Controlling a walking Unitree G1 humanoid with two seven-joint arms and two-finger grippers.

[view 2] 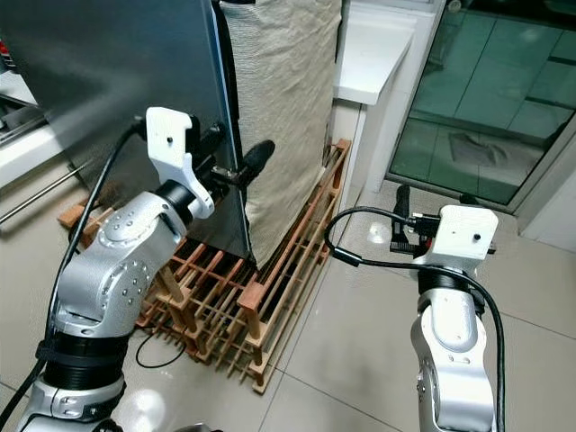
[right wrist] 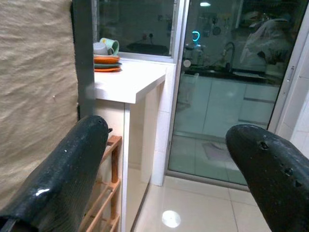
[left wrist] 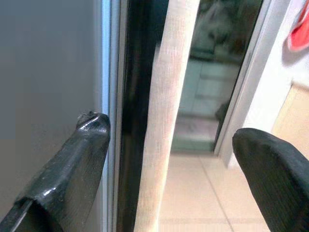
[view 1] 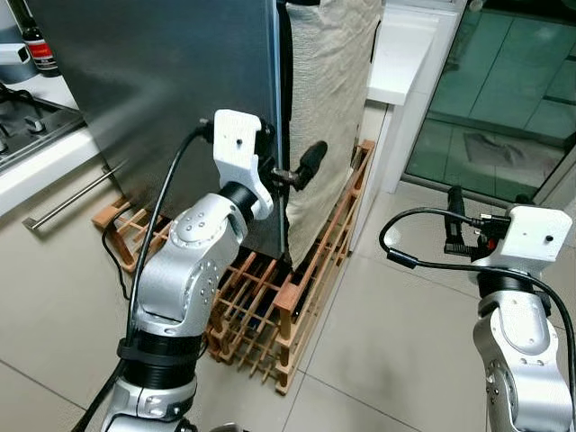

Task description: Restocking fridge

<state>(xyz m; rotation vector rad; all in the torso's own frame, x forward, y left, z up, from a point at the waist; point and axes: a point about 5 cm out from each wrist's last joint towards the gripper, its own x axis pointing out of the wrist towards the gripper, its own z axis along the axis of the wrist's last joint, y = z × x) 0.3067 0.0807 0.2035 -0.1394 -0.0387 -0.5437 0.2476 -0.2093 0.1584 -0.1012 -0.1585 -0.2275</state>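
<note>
A: Going left to right, what's at nine o'clock?

B: A stovetop [view 1: 27, 126] on a white table [view 1: 49, 162], with one dark bottle [view 1: 36, 40] at about ten o'clock. Then the fridge door [view 1: 162, 90], a big grey slab, shut or nearly so, running up to twelve o'clock.

A: And the left gripper [view 1: 286, 171]?

B: Raised at the door's free edge, near the middle of the head view. Its two fingers stand apart; in the wrist view one finger [left wrist: 79, 164] lies against the grey face by the edge, the other out in open air. It's clamped on nothing.

A: How will that door handle?

B: I'd judge it stiff, heavy and smooth, likely held by a seal, so a fingertip on the flat face would slip. The edge where the dark gap [left wrist: 137, 96] shows looks like the place to hook and pull.

A: What's next over?

B: One beige cloth [view 1: 328, 108] hanging just beside the door edge, soft and easy to snag. Beneath it, one wooden rack [view 1: 270, 306] on the floor at six o'clock.

A: The right side?

B: The right gripper [view 2: 402, 220] waits low at four o'clock, fingers spread, holding nothing. Past it, one white counter [right wrist: 130, 82] with a stack of dishes [right wrist: 106, 58], then glass doors [view 1: 504, 90] at two o'clock. I see no groceries to count.
</note>
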